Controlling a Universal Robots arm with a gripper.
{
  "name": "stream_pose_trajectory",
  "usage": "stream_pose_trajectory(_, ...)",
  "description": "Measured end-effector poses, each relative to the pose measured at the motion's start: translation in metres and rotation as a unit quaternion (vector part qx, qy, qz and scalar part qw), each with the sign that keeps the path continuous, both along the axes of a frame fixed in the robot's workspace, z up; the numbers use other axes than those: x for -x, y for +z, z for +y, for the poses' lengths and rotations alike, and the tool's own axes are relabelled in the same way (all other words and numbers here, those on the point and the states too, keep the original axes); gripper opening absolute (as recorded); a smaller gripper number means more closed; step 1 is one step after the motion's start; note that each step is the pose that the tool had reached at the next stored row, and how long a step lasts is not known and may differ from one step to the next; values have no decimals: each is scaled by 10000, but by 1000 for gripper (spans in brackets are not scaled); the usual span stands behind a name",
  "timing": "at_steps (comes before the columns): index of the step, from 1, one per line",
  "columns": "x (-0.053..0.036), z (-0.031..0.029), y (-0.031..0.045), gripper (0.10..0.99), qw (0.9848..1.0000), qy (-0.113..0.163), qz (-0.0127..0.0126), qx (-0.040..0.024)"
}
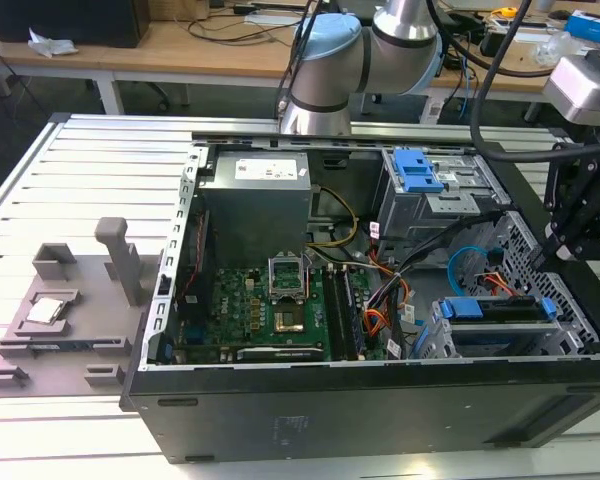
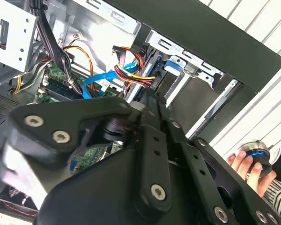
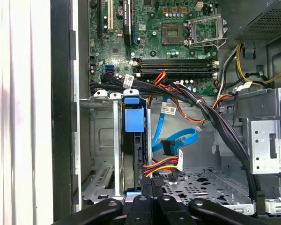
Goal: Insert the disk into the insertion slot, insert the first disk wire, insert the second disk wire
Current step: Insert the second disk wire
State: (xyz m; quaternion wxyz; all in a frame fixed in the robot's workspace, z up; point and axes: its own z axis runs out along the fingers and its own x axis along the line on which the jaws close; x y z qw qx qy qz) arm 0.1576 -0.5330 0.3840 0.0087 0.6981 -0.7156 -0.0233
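Observation:
In the first wrist view the disk (image 3: 135, 154) sits edge-on in the insertion slot (image 3: 103, 140), its blue carrier tab (image 3: 133, 117) at the far end. In the exterior view the disk (image 1: 495, 308) lies in the cage at the case's right. The first disk wire (image 3: 163, 164), an orange, red and black bundle, runs to the disk's rear edge. My gripper (image 3: 152, 182) is shut, clear of the wire's plug end. The second disk wire (image 3: 180, 138), a flat light-blue cable with a dark plug, loops loose beside it. In the second wrist view my gripper (image 2: 147, 96) points under the first disk wire (image 2: 131, 72).
Thick black cable bundles (image 3: 210, 117) cross above the perforated case floor (image 3: 201, 183). A larger drive cage with a blue clip (image 1: 420, 170) stands behind. A person's hand (image 2: 246, 164) rests on a round device outside the case. A grey fixture plate (image 1: 70, 310) lies at the exterior view's left.

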Motion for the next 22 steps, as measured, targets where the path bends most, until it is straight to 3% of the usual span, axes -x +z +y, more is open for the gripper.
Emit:
stream_pose_trajectory(1, 0, 0, 0, 235, 10000, 0, 0, 0)
stream_pose_trajectory(2, 0, 0, 0, 302, 10000, 0, 0, 0)
stream_pose_trajectory(7, 0, 33, 1, 302, 9998, 192, 0, 0)
stream_pose_trajectory(10, 7, 120, 0, 302, 9997, 251, 0, 0)
stream_pose_trajectory(11, 38, 196, 0, 302, 9997, 258, 0, 1)
stream_pose_trajectory(14, 318, 213, -28, 302, 9996, 279, 0, 1)
stream_pose_trajectory(15, 354, 213, -45, 302, 9996, 286, 0, 0)
stream_pose_trajectory(22, 411, 213, -100, 302, 9995, 330, 0, 10)
